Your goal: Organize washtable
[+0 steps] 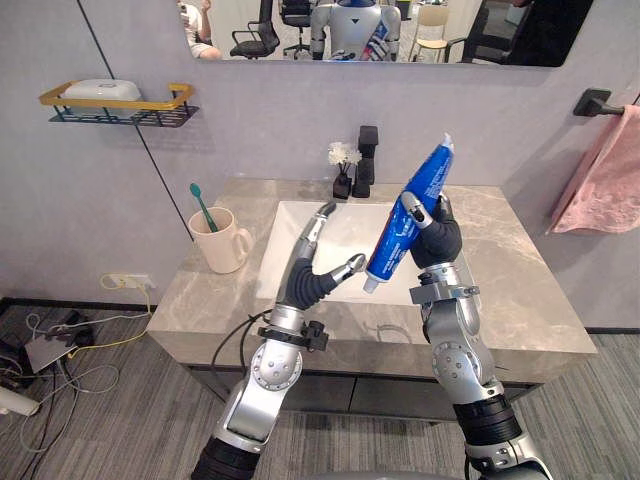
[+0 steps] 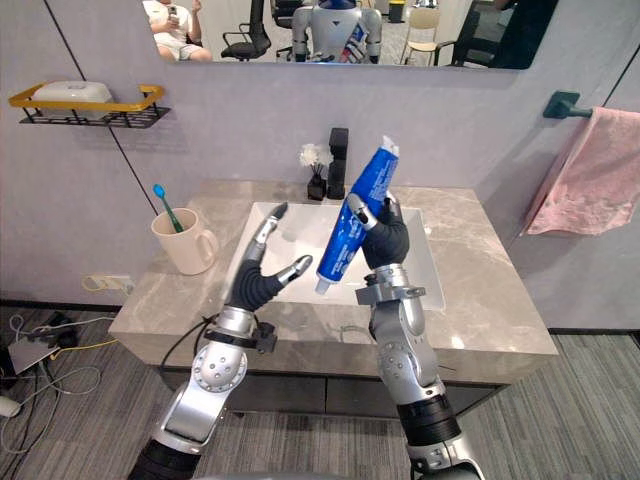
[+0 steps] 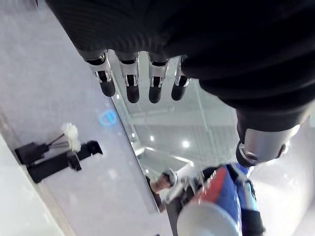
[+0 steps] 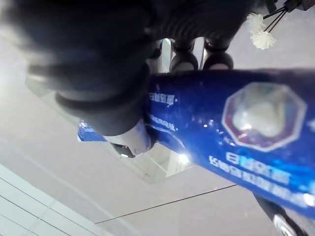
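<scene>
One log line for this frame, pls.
right hand: shut on blue toothpaste tube, held aloft, cap down | left hand: open, empty | beige mug: teal toothbrush inside

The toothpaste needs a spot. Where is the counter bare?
Right hand holds the toothpaste tube. Bare: the counter right of the sink, and its left front corner. Crowded: mug at left, faucet and flower vase behind the sink.

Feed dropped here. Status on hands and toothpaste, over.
Right robot hand shut on toothpaste tube, held tilted over sink. Left robot hand open, empty. Mug with toothbrush left of sink, nothing blocking.
</scene>
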Robot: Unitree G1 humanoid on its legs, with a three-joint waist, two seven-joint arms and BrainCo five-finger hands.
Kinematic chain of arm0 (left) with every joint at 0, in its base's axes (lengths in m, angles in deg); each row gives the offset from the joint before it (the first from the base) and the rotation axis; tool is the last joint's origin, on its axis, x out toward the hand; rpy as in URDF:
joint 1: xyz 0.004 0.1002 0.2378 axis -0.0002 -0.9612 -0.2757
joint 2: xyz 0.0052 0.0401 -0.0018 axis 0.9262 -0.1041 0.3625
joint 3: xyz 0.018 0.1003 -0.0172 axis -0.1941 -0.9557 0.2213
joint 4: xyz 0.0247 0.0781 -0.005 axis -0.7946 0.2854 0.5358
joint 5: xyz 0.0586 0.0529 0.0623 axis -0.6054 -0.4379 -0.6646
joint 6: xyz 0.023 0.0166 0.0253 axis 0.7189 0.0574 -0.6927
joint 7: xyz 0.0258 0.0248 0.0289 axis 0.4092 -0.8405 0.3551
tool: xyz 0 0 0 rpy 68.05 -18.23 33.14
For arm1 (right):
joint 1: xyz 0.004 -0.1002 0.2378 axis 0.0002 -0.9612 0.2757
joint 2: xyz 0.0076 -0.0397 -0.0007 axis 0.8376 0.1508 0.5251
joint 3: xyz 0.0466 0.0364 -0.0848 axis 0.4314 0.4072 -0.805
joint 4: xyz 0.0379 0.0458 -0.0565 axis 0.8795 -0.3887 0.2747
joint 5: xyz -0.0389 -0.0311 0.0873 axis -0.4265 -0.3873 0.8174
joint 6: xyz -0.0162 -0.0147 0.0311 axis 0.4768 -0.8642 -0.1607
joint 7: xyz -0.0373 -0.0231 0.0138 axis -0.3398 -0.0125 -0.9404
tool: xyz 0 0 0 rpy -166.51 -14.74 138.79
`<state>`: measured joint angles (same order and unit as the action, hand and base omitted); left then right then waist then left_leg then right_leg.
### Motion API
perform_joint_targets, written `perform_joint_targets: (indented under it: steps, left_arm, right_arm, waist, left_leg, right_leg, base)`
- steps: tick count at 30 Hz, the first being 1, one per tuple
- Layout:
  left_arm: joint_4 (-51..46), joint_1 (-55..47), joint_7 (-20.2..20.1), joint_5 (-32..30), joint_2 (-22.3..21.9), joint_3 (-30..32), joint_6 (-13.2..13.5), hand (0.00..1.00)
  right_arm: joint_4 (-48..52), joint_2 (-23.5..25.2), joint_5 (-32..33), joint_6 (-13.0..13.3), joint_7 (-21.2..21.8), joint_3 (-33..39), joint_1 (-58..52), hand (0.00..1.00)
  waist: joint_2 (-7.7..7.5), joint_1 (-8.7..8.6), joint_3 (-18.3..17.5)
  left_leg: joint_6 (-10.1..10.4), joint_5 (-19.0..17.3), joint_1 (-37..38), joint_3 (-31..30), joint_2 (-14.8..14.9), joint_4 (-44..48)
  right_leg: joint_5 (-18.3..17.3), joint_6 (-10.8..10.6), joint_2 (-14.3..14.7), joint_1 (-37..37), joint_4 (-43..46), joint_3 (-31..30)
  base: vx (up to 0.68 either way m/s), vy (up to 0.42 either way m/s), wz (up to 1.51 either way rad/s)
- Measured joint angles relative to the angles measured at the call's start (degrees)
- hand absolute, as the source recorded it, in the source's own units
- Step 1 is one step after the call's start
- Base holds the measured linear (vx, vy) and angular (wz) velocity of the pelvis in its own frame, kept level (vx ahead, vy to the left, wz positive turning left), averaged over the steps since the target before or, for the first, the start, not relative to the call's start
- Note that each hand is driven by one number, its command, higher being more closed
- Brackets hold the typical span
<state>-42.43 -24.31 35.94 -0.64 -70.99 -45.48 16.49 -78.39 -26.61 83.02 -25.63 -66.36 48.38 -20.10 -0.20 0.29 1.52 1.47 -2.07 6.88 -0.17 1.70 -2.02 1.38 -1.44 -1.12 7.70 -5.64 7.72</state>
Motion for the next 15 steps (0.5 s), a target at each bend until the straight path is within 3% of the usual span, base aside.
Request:
perform_joint_targets:
  steps: [9,12,15]
  left_arm:
    - [-4.7,-10.3,4.6,5.8,-4.5,20.8,0.6,0.00]
    - [-2.6,-12.2,6.0,9.3,-5.9,27.4,0.6,0.00]
    - [5.4,-13.3,6.8,13.8,-6.2,32.3,0.4,0.00]
  right_arm:
    - [3.0,1.5,-5.0,1.2,-1.6,5.6,-3.0,1.00]
    - [4.1,1.6,-5.2,1.3,-2.1,8.0,-4.2,1.00]
    - [4.7,1.6,-5.2,2.0,-2.1,9.5,-4.4,1.00]
  waist:
    - [-0.07,0.87,0.1]
    - [-0.14,2.03,0.1]
    - [-0.18,2.21,0.1]
  left_leg:
    - [0.1,0.2,0.1,-1.6,-0.3,-0.7]
    - [0.1,0.4,0.4,-1.9,-0.4,-1.6]
    - [0.1,0.5,0.6,-2.5,-0.7,-1.9]
  right_leg:
    - [-0.9,-0.3,-0.3,0.5,0.0,1.6]
    - [-1.1,-0.5,-0.4,0.5,0.0,1.8]
    - [-1.4,-0.7,-0.8,0.8,0.0,2.6]
  base:
    - [0.00,-0.005,0.10]
    - [0.00,-0.004,0.05]
    - [0.00,0.004,0.11]
